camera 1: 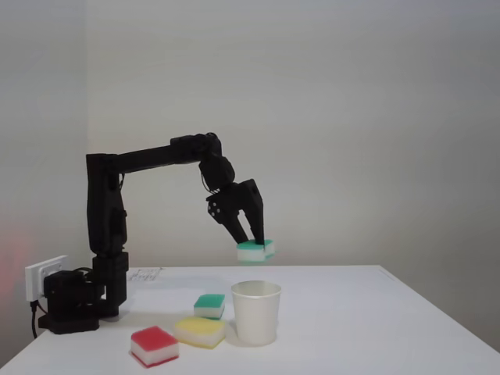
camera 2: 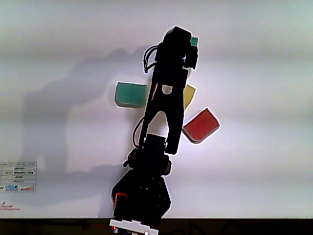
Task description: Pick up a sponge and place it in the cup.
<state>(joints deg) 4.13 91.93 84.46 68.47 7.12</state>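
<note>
End effector (camera 1: 255, 240) clamped on green sponge (camera 1: 256, 250), held in air above surface (camera 1: 351, 312). Cup (camera 1: 256, 311) stands upright almost straight below, opening up. Coming move looks like short drop. Spare green sponge (camera 1: 209, 305), yellow one (camera 1: 200, 331), red one (camera 1: 155, 344) beside cup.

A red-topped sponge (camera 1: 154, 345) is lying on the white table (camera 1: 375, 328), with a yellow sponge (camera 1: 200, 331) sitting just beside it (apparently touching). A white socket block (camera 1: 44, 277) is standing at the table's left edge in the fixed view.
</note>
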